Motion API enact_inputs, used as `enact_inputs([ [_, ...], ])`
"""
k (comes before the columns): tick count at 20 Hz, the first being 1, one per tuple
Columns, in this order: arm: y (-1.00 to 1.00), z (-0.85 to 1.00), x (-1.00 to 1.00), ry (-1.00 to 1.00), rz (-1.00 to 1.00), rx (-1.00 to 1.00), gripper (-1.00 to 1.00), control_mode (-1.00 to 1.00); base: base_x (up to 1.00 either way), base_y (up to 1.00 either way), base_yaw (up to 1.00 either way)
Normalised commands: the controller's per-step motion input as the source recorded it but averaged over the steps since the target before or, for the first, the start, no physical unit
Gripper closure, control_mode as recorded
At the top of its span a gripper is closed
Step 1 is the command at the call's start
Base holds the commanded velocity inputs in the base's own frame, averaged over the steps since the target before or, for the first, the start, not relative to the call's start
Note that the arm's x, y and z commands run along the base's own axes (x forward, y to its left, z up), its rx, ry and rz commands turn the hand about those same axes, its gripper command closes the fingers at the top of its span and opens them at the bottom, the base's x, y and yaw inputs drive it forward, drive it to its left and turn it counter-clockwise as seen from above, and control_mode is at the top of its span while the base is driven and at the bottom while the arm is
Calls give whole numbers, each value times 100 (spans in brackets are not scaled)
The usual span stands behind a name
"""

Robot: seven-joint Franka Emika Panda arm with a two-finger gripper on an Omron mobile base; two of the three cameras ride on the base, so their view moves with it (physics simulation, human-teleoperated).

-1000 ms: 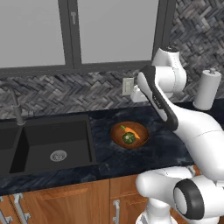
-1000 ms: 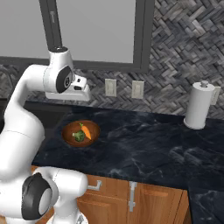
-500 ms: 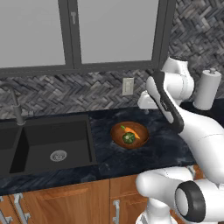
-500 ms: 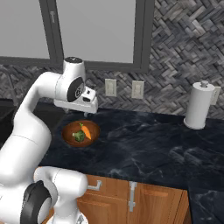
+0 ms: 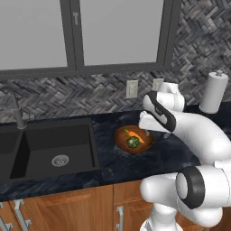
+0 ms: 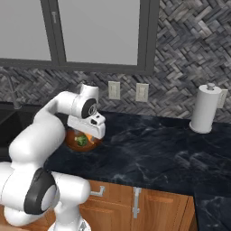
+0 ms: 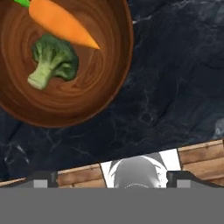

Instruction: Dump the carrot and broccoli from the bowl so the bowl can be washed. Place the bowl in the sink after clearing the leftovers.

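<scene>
Home kitchen — black sink (image 5: 49, 151) with faucet (image 5: 13, 106), marbled countertop (image 6: 153, 155), wood cabinets (image 6: 149, 205), paper-towel roll (image 6: 205, 108).

Bowl (image 5: 122, 140) and paper-towel roll (image 5: 213, 92) on black countertop (image 5: 149, 161)

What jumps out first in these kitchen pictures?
A reddish-brown bowl on the black counter, holding an orange carrot and a green broccoli. The white arm's claw hangs just above it. To the left lies a deep black sink.
</scene>
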Motion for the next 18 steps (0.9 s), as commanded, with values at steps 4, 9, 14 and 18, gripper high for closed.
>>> enact_inputs([
  [4, -8, -29, 20, 8, -12, 1, -100, -100, 0, 0, 0],
  [9, -3, -50, 27, 0, -7, 1, -100, -100, 0, 0, 0],
  [14, 0, -45, 7, 0, -2, 0, -100, -100, 0, 0, 0],
  [18, 0, -41, 19, -1, 0, 1, -100, -100, 0, 0, 0],
])
